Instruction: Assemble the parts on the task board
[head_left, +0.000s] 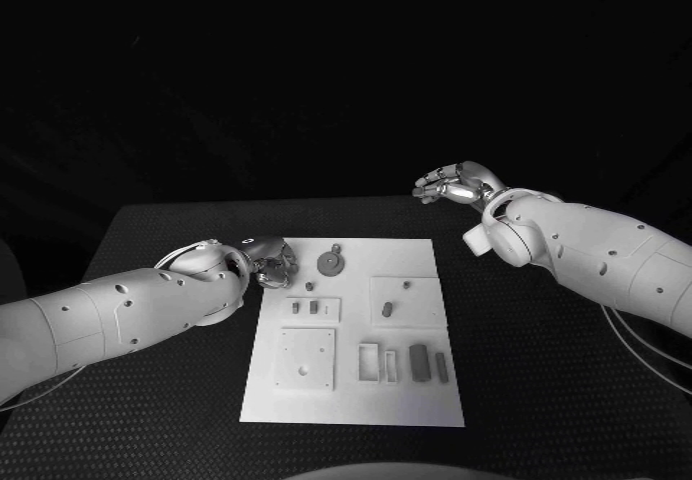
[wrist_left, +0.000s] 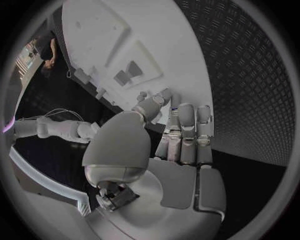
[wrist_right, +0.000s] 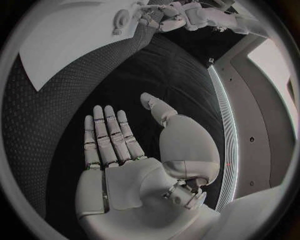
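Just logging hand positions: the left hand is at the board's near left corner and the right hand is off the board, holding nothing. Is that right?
Not quite. The head view shows the left hand at the far left corner of the board, not the near one. The right hand is off the board, holding nothing.

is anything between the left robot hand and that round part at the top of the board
Nothing visible. The left robot hand sits at the task board's left edge, and the round part lies just beside it on bare white board. The right robot hand is off the board, over the table.
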